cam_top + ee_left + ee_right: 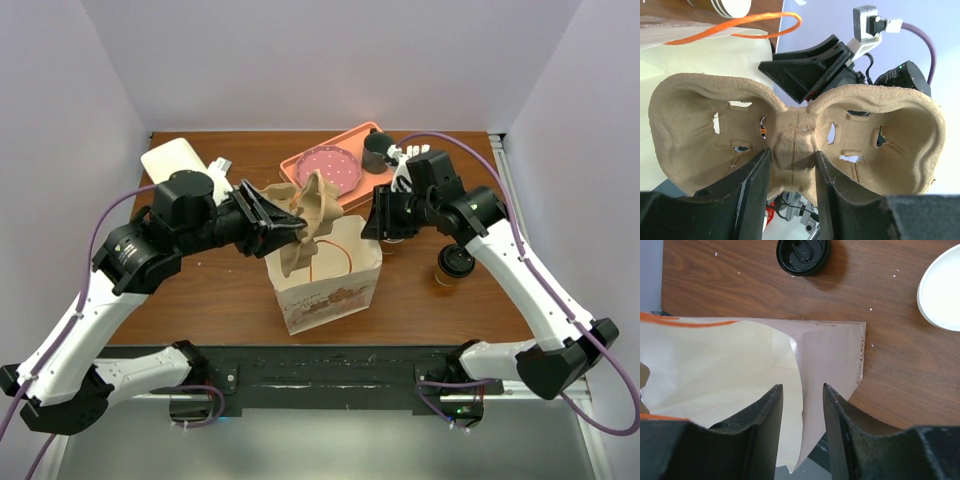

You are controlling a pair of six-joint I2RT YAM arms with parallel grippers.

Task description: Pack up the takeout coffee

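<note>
The takeout coffee (453,262), a brown paper cup with a black lid, stands on the table to the right of the bag; its lid also shows in the right wrist view (803,255). My left gripper (285,222) is shut on the middle ridge of a brown pulp cup carrier (310,215), held tilted above the open paper bag (330,285). In the left wrist view the fingers (757,185) pinch the carrier (700,125). My right gripper (372,225) is open, its jaws either side of the bag's right wall (830,355).
A salmon tray (300,165) at the back holds a pink plate (333,170) and a dark mug (378,152). A white box (175,160) lies at the back left. A white round rim (942,290) sits near the bag. The bag has orange handles (740,27).
</note>
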